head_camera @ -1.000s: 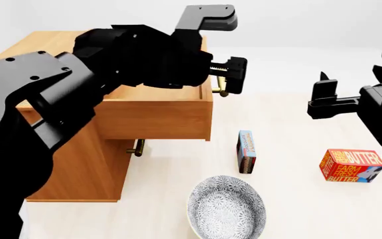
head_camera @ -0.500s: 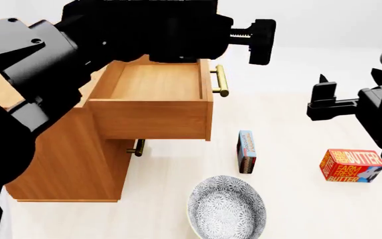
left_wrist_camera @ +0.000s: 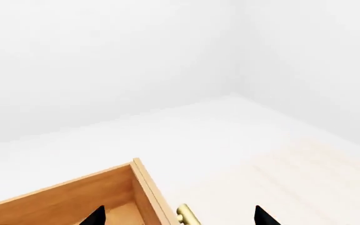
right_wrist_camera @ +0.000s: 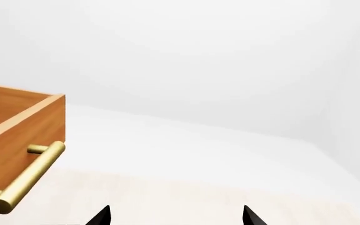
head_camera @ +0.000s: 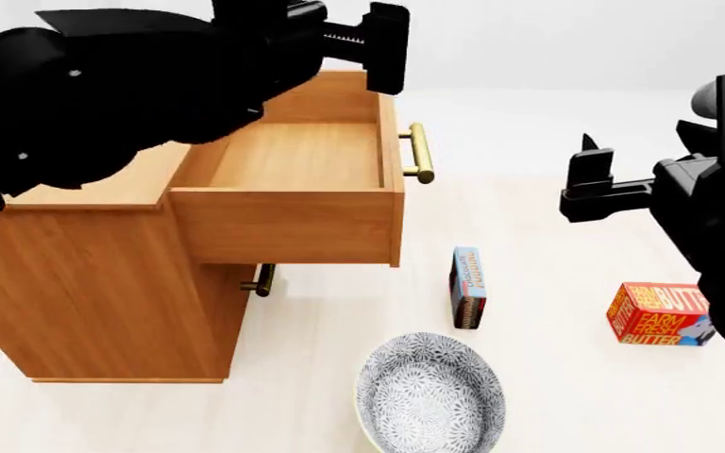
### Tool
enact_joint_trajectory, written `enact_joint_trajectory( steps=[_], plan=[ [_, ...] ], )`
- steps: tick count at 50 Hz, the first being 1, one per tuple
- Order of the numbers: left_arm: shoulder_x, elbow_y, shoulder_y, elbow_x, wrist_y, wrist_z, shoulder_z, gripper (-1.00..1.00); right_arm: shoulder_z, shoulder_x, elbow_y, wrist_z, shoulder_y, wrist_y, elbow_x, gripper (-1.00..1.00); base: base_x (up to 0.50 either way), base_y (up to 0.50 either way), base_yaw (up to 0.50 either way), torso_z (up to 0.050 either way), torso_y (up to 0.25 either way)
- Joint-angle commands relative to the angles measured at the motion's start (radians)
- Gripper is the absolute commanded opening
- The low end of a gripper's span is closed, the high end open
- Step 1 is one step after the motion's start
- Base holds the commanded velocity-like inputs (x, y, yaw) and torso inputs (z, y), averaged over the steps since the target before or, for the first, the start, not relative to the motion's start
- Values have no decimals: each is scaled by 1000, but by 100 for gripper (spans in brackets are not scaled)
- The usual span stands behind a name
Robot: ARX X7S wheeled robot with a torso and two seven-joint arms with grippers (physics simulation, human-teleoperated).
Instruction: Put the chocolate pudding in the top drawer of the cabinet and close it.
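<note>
The chocolate pudding stands upright on the pale floor, right of the cabinet. The top drawer is pulled out, its inside bare, with its brass handle facing right. My left gripper hangs open high over the drawer's handle side; in the left wrist view the left gripper straddles the drawer wall and handle from above. My right gripper hovers open to the right, above and beyond the pudding. In the right wrist view the right gripper holds nothing.
A patterned grey bowl sits on the floor in front of the pudding. An orange-red butter box stands at the right. The lower drawer is shut, its handle under the open drawer. The open drawer's handle shows in the right wrist view.
My left gripper has left the top drawer's handle, rising and swinging back over the drawer. The right gripper has drifted slightly left. The head view has not shifted.
</note>
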Motion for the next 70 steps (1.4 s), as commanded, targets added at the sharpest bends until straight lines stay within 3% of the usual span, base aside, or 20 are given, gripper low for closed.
enact_joint_trajectory(
  steps=[1, 28, 45, 61, 70],
  plan=[
    [-198, 270, 75, 148, 173, -117, -6, 100, -36, -37, 32, -28, 17, -19, -12, 100, 0, 0, 0, 0, 0],
    [-587, 763, 97, 264, 280, -216, -51, 100, -213, -177, 316, -175, 65, -169, -198, 100, 0, 0, 0, 0, 0],
    [-807, 964, 190, 374, 401, -246, -49, 100, -273, -328, 742, -342, 158, -294, -271, 100, 0, 0, 0, 0, 0],
    [-1003, 1099, 353, 555, 603, -261, 15, 100, -328, -442, 1149, -469, 240, -449, -370, 100, 0, 0, 0, 0, 0],
    [-1029, 1069, 411, 587, 686, -248, 46, 100, -373, -526, 1413, -566, 313, -534, -427, 100, 0, 0, 0, 0, 0]
  ],
)
